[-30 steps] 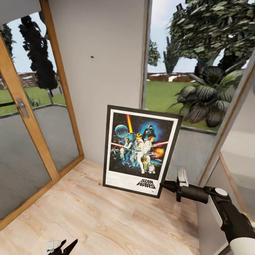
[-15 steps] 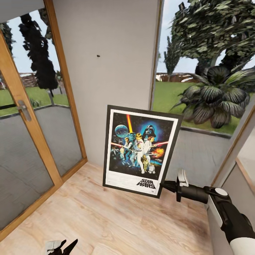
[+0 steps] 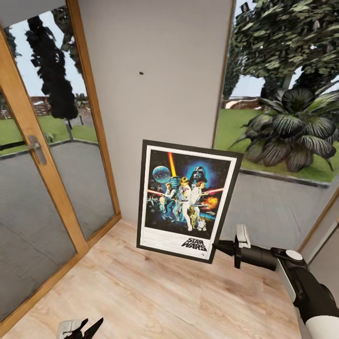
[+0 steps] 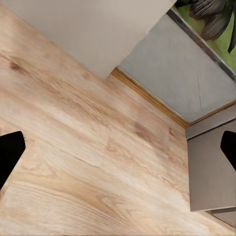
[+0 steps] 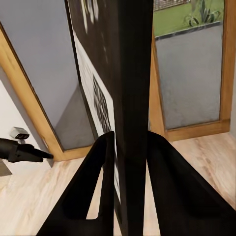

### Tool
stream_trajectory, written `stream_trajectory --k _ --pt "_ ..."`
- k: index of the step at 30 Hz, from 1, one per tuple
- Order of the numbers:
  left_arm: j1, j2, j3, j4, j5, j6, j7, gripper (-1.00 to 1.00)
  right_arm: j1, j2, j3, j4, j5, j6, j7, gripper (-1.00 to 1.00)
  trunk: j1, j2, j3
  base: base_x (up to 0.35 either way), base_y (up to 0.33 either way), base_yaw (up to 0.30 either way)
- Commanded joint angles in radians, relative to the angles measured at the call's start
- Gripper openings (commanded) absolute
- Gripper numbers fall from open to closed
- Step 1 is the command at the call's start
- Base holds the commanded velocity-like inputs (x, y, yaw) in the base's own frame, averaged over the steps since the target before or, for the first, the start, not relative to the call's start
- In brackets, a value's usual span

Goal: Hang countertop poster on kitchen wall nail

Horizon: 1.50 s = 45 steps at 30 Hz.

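One poster, one nail, and a fair stretch of wall between them, that's the gist.

Poster: the black-framed rectangular Star Wars poster with white border and dark blue artwork [image 3: 187,205] is up in the air, roughly upright with a slight tilt, artwork facing the robot. It's nowhere near a counter, it's hanging out in front of the wall.

Right claw: the black two-finger right gripper [image 3: 217,246] has the poster's lower corner pinched. In the right wrist view the two fingers [image 5: 93,187] sit on either side of the thin black frame edge, clamped onto it [image 5: 129,191]. Probably held by the corner so the top edge stays free to meet the nail.

Nail: small dark nail [image 3: 141,73] on the plain pale grey wall panel [image 3: 160,56], well above the claw and off toward the robot's left. My guess is the arm needs a big lift plus some sideways shift.

Left claw: the black-tipped left gripper [image 3: 87,328] is low near the light wooden plank floor [image 3: 155,292], holding nothing, with its fingers spread wide in its wrist view.

Surroundings: wood-framed glass door [image 3: 33,155] to the claw's left, window with garden plants [image 3: 287,127] above it.
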Motion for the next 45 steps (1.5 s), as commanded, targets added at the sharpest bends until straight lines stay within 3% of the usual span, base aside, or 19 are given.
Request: stream_trajectory --k 1,38,45 --pt "-0.001 0.000 -0.002 0.001 0.002 -0.005 -0.002 1.00 -0.001 0.000 0.000 0.000 -0.004 0.015 0.007 -1.00 0.001 -0.002 -0.002 0.190 0.268 0.000" --pt "-0.001 0.001 -0.002 0.001 0.002 -0.005 -0.002 1.00 -0.001 0.000 -0.002 -0.002 -0.005 0.015 0.007 -1.00 0.001 -0.002 -0.002 0.154 0.272 -0.001" --pt "-0.001 0.001 -0.002 0.001 0.002 -0.005 -0.002 1.00 -0.001 0.000 -0.002 -0.002 -0.005 0.016 0.007 -1.00 0.001 -0.002 -0.002 0.033 0.073 -0.196"
